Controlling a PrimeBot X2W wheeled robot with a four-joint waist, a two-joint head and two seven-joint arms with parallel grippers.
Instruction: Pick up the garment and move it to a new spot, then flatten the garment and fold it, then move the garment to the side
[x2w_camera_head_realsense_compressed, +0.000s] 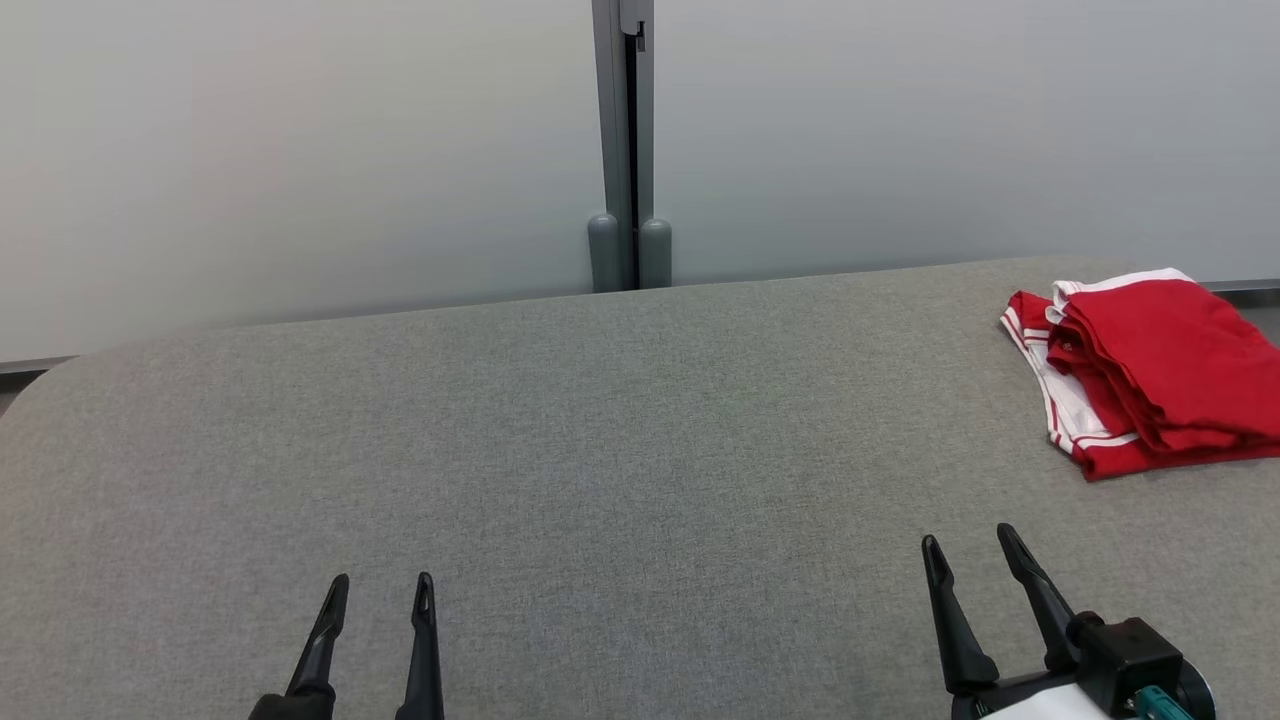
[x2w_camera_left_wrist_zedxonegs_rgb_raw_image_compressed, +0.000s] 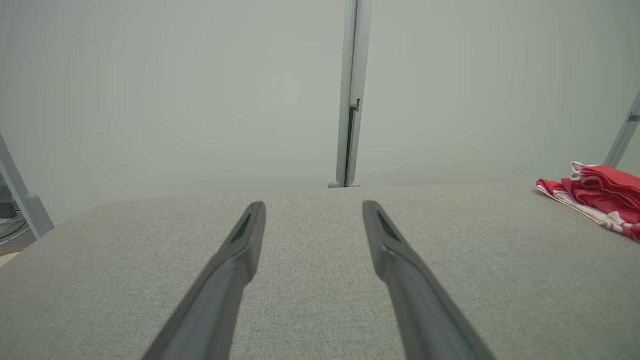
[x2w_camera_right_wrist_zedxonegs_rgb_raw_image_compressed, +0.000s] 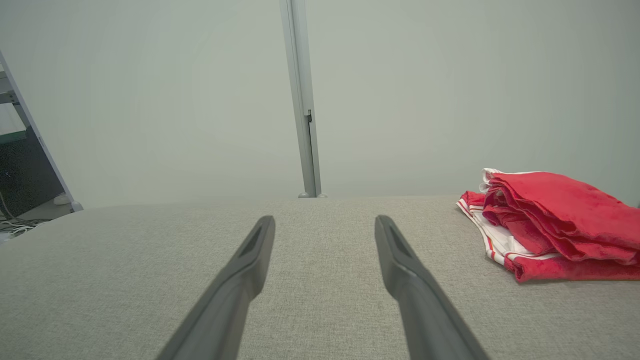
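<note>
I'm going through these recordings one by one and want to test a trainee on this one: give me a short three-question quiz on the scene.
1. True or false: the garment lies spread out flat in the middle of the table.
2. The right gripper is: A) shut on the garment; B) open and empty; C) open with cloth between its fingers.
3. Which is nearer the garment, the left gripper or the right gripper?

Key:
1. False. It sits folded in layers at the table's right side.
2. B.
3. The right gripper.
</note>
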